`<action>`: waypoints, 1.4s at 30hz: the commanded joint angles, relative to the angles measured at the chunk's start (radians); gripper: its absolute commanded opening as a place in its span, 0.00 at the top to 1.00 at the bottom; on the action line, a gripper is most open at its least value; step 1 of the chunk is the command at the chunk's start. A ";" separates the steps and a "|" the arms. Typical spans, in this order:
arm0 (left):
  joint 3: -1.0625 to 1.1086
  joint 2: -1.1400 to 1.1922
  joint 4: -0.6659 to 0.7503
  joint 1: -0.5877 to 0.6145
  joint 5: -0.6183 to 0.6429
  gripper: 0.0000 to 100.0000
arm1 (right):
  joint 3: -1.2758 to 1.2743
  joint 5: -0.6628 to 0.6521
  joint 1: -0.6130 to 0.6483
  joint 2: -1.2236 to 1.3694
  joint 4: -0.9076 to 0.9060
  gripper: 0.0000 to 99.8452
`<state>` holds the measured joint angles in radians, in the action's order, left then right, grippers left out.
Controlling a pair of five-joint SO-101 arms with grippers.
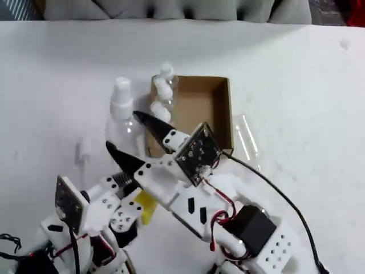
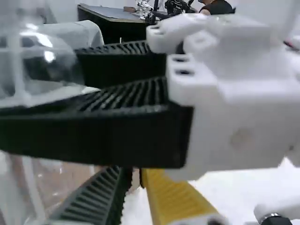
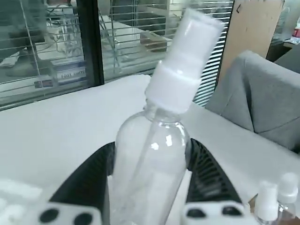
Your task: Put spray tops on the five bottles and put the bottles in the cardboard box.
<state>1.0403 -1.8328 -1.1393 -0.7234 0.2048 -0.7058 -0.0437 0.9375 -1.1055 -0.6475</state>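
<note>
one cardboard box, two robot arms, five clear bottles, four white spray tops

Beside the matt cardboard box, the bottle is clear glossy plastic with a smooth white plastic spray top. The right gripper has matt black fingers.

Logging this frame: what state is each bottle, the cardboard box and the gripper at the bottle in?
Held bottle: spray top on, outside the box, clamped between gripper fingers.
Right gripper: shut on the held bottle.
Cardboard box: open, partly filled.
Far boxed bottle: spray top on, inside the box.
Near boxed bottle: spray top on, inside the box.
Loose bottle: lying on the table beside the box, no spray top visible.
</note>
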 commanded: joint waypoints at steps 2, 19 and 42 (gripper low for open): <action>0.078 0.004 0.081 0.035 -0.011 0.98 | 0.021 0.009 0.005 -0.064 -0.033 0.98; 0.157 0.004 0.100 0.091 -0.009 0.98 | 0.020 0.003 -0.117 -0.044 -0.071 0.98; 0.522 0.005 0.262 0.831 -0.341 0.98 | 0.020 0.000 -0.621 0.286 0.033 0.98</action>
<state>1.5190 -1.8128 -0.9689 0.0253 -0.1281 -0.7058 -0.0437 0.3606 -0.8907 -0.6490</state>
